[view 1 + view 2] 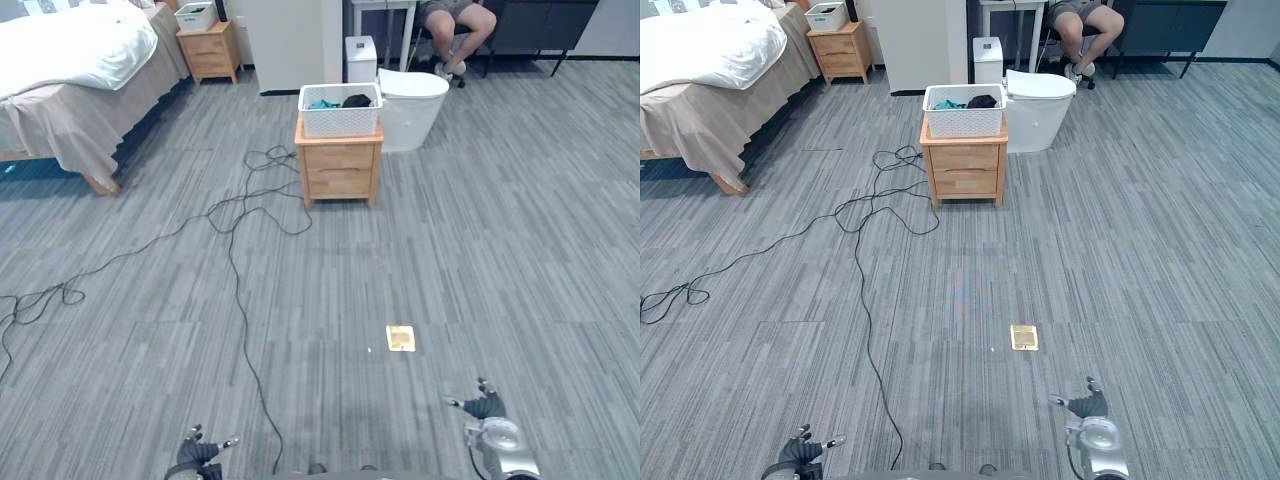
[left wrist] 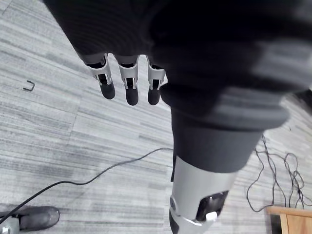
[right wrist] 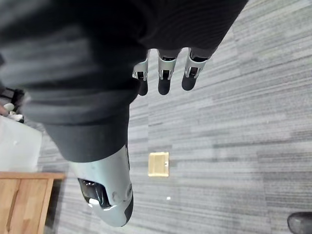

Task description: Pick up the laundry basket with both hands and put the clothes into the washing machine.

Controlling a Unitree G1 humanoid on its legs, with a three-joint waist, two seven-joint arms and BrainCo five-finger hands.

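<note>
Status: both hands idle, nothing held. Left hand [image 2: 127, 83]: fingers straight, hanging loose, slightly spread. Right hand [image 3: 165, 73]: same. Both are well short of the desk [image 1: 340, 170].

The laundry basket [image 1: 340, 121] sits on top of the desk and covers nearly the whole top. The clothes [image 1: 355, 101] are inside it, a dark piece and a teal one. There's a white rounded tub [image 1: 412, 105] just behind the desk on its right side. I take that for a toilet; its lid looks down.

My read: approach not done, grasp not begun.

Risks:
- If I stop off-centre to the desk, my hands land unevenly on the basket's ends, it tips and the clothes spill.
- If I walk in too far I knock the desk. The basket has no spare margin up there and could slide off.
- If the washing machine is shut and both hands are full, I have nothing free to open it.
- A person [image 1: 455, 30] is seated beyond the desk, past the tub. Swinging the basket that way gets close.

Views: the head views give me basket, desk and tub together, but my fingers are too small to read there. The wrist views give finger state clearly, plus a desk corner each. The right one also catches the brass floor plate [image 3: 158, 164] between me and the desk.
</note>
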